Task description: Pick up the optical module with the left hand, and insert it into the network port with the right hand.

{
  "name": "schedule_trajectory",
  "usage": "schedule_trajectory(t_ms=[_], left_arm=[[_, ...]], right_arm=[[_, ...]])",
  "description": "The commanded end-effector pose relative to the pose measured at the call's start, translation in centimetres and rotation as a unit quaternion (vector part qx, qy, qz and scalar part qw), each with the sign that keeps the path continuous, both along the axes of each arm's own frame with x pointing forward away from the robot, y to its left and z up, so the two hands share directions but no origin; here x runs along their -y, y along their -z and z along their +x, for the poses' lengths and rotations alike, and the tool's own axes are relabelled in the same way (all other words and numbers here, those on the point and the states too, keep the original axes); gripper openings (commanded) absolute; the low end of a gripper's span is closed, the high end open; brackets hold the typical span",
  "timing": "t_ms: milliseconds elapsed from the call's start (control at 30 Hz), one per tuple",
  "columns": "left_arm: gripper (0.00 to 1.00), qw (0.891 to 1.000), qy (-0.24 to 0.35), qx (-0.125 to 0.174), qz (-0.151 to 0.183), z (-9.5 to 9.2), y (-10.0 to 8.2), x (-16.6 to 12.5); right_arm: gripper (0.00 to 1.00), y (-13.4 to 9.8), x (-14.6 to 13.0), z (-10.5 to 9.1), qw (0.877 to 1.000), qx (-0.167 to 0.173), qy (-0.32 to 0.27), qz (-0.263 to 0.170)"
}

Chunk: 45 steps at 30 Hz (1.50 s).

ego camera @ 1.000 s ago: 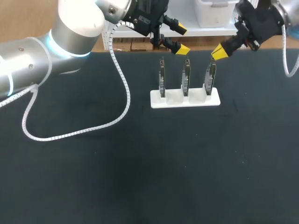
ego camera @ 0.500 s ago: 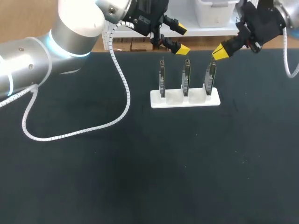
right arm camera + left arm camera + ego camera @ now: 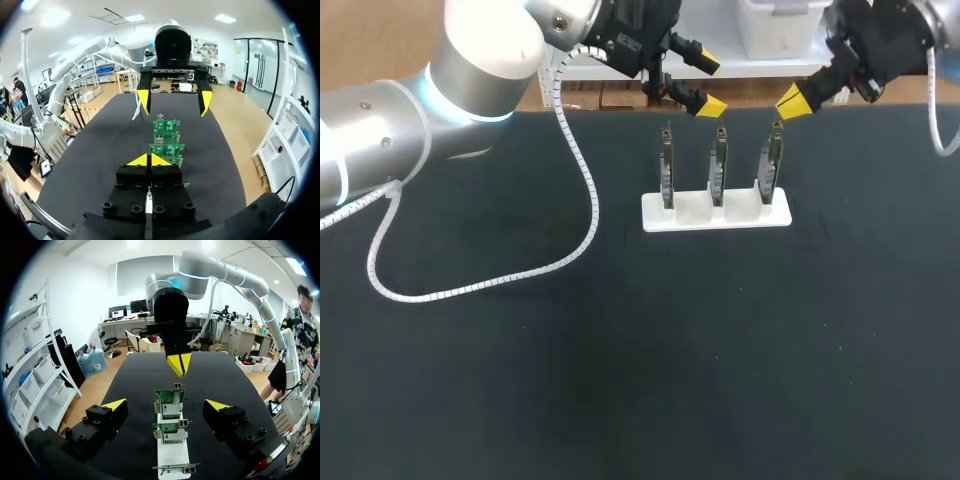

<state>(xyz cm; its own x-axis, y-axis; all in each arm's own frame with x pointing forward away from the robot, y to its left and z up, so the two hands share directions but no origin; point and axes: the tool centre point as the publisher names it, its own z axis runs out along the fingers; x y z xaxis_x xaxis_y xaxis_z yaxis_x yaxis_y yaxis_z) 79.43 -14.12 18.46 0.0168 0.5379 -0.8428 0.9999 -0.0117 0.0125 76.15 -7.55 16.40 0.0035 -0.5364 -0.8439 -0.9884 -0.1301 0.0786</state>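
- Overhead, a black surface carries a white stand with three circuit boards upright in a row. The nearest to the right hand has a metal port on top.
- The left hand is released, fingers wide apart, behind the row.
- The right hand is clenched, tips together, above the rightmost board; no module can be made out.
- Since a second ago, the right hand has lifted slightly off that board; the left has stayed put.
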Motion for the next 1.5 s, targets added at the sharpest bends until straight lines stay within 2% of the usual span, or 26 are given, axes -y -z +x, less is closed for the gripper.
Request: schedule_trajectory(t_ms=[33, 167, 1167, 1333, 1367, 1400, 1433, 1500], left_arm=[[1.00, 1.000, -0.002, 0.000, 0.002, -0.1, 0.0, 0.1], [1.00, 1.000, -0.002, 0.000, 0.002, -0.1, 0.0, 0.1], [1.00, 1.000, -0.002, 0.000, 0.002, -0.1, 0.0, 0.1], [1.00, 1.000, -0.002, 0.000, 0.002, -0.1, 0.0, 0.1], [1.00, 1.000, -0.002, 0.000, 0.002, -0.1, 0.0, 0.1], [1.00, 1.000, -0.002, 0.000, 0.002, -0.1, 0.0, 0.1], [1.00, 1.000, -0.002, 0.000, 0.002, -0.1, 0.0, 0.1], [1.00, 1.000, -0.002, 0.000, 0.002, -0.1, 0.0, 0.1]], right_arm=[[0.00, 0.7, -0.3, 0.2, 1.000, -0.007, -0.005, 0.006], [0.00, 1.2, -0.1, 0.3, 1.000, -0.012, -0.002, 0.021], [0.00, 3.3, -0.2, -0.3, 0.999, -0.037, 0.002, 0.017], [0.00, 1.4, -0.1, -0.2, 1.000, -0.007, -0.005, 0.022], [0.20, 1.0, 0.0, -0.2, 1.000, -0.003, -0.008, 0.018], [0.56, 0.7, 0.1, -0.2, 1.000, -0.003, -0.007, 0.017], [1.00, 0.4, 0.2, -0.2, 1.000, -0.003, -0.006, 0.017], [1.00, 0.1, 0.5, -0.2, 1.000, -0.002, -0.009, 0.007]])
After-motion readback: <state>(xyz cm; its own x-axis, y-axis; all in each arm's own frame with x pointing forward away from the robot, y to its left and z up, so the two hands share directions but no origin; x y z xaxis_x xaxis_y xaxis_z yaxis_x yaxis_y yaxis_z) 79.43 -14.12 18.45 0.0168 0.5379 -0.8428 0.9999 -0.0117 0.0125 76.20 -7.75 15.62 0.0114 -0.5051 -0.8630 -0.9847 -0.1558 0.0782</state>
